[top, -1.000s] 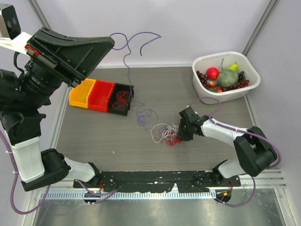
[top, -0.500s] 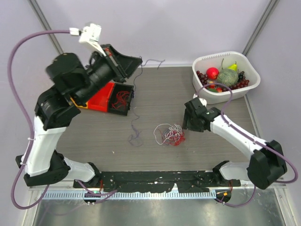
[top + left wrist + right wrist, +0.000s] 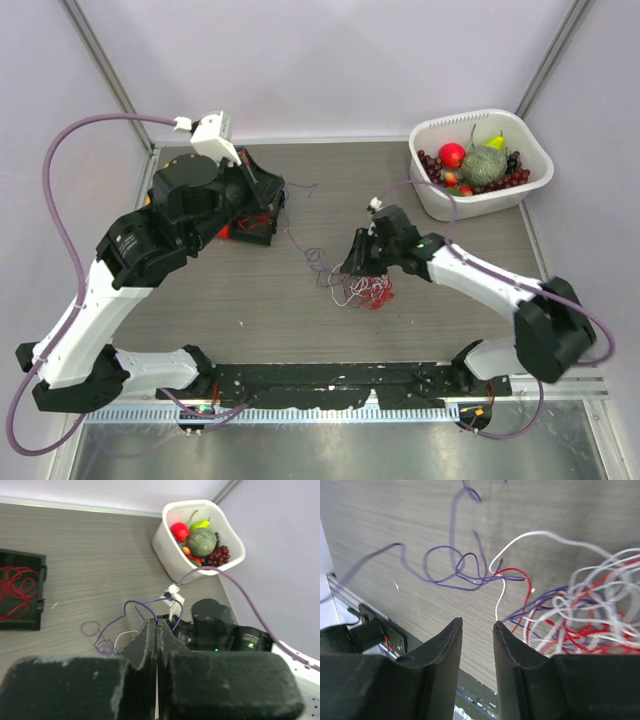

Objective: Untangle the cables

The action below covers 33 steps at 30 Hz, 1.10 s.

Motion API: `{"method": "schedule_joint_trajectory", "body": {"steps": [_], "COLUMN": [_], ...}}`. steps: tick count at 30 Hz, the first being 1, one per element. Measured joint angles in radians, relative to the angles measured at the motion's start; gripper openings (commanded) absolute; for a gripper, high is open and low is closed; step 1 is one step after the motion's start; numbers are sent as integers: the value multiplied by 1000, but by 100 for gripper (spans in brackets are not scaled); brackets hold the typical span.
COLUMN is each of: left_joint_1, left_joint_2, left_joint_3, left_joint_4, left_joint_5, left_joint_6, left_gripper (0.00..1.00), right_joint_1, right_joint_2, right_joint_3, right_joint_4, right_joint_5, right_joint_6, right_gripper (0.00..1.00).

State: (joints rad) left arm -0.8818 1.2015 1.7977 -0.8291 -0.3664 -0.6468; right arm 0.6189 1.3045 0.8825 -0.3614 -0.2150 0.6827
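Seen from above, the left arm has swung down from its high lift. The left gripper [image 3: 268, 190] is clamped on a purple strand [image 3: 312, 256] that now trails slack to the cables [image 3: 365, 290], which lie mid-table. The right gripper [image 3: 360, 262] is back over them.

The left wrist view shows the strand pinched between closed fingers.

In the right wrist view the jaws are half apart and empty, just beside the heap, so the strand probably still needs pinning and pulling.

The table [image 3: 200, 290] is grey woodgrain, the walls [image 3: 350, 60] are pale, and a fruit basket [image 3: 470, 113] sits at far right.

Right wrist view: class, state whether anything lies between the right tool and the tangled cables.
Nothing visible does. The right tool hangs open right beside the cables. Their nearest white strand reaches its fingertip, and purple and red strands also show around it.
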Motion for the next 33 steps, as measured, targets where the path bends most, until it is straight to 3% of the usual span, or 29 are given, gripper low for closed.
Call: {"method": "schedule_joint_trajectory", "body": {"steps": [5,9,16,21,26,29,33], "left_joint_1": [0,0,0,0,0,0,0], "left_joint_2": [-72,-92,-97,-98,-100,-100,-100], "left_joint_3": [-74,-80,-70,-51,-51,-51,-52], "left_joint_4": [1,18,23,16,6,6,5], "left_joint_5": [-58,-63,-65,-77,-82,-82,-81], "left_joint_6": [-4,-4,2,8,10,10,10], "left_gripper": [0,0,0,0,0,0,0], "right_joint_1": [61,31,-79,-29,18,25,46], "right_joint_2": [204,205,104,97,134,269,456], "right_joint_3": [-33,-94,-120,40,176,206,229], "right_joint_4": [90,42,-186,-289,-118,46,130], "right_joint_5": [-77,-35,220,258,111,-10,-70], "right_joint_6": [78,84,19,-59,37,217,407], "right_gripper": [29,31,43,59,61,62,62]}}
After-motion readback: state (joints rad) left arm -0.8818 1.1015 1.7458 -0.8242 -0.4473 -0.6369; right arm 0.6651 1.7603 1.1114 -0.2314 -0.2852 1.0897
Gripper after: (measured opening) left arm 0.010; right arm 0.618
